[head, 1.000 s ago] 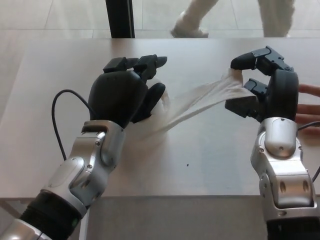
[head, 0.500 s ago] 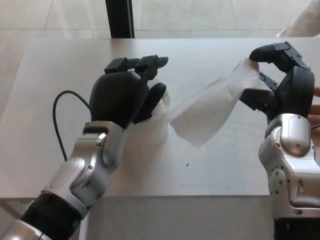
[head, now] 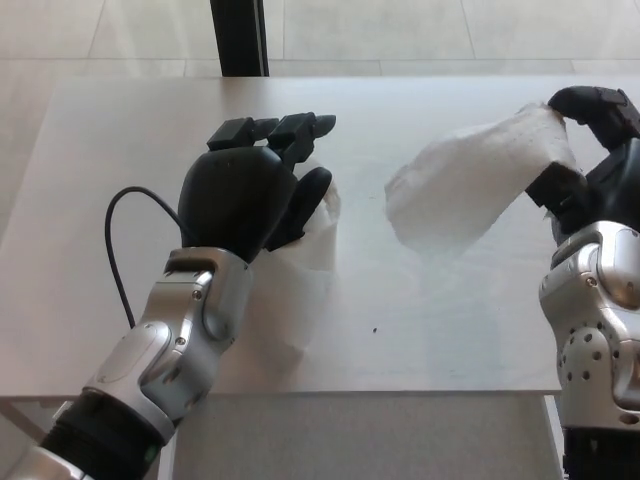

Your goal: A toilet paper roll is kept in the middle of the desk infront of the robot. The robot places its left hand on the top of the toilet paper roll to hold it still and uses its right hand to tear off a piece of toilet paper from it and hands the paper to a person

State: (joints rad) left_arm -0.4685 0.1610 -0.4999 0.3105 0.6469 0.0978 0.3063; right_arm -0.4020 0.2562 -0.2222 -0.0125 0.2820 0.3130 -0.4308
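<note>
My left hand point(head: 250, 190) rests on top of the toilet paper roll point(head: 322, 215) in the middle of the desk and covers most of it; only a white edge shows by the thumb. A loose white tail point(head: 305, 290) from the roll lies on the desk toward me. My right hand point(head: 595, 140) is at the right edge of the head view, shut on a torn piece of toilet paper point(head: 465, 185). That piece hangs free above the desk, apart from the roll.
The pale desk point(head: 120, 130) has its near edge at the bottom and a tiled floor beyond its far edge. A black post point(head: 238, 37) stands behind the desk. A black cable point(head: 115, 240) loops beside my left forearm.
The paper stretched taut between roll and right hand has torn off. My right hand moved right and up with the piece. A tail dropped by the roll. The person's hand and legs left view.
</note>
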